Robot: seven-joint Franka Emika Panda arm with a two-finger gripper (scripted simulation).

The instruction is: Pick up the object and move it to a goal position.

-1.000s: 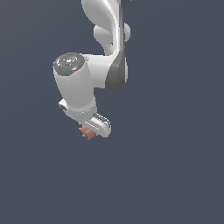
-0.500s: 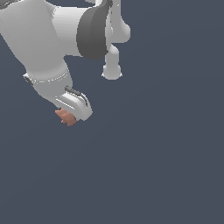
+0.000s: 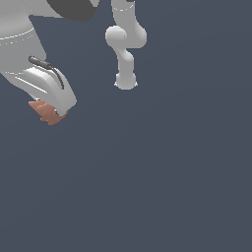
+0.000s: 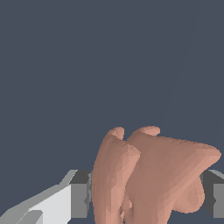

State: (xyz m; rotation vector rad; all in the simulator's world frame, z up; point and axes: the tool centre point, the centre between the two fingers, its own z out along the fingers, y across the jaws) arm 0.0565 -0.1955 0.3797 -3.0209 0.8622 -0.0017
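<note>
So the white robot gripper (image 3: 53,112) has swung over to the exterior view's left since a second ago, jaws clamped on the little salmon-orange spiky lobed lump (image 3: 45,112), so it looks mid-carry toward the goal, wherever that is.

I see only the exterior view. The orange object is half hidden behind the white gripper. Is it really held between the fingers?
Observer: Yes. In the wrist view the object sits between the two fingers, one on each side of it.
Operator: Is it one smooth lump?
Observer: No. The wrist view shows several rounded lobes and ridges fanning outward.
Operator: Is anything near it, ahead of the gripper?
Observer: Nothing. Beyond the object the wrist view shows only plain dark grey background.
</note>
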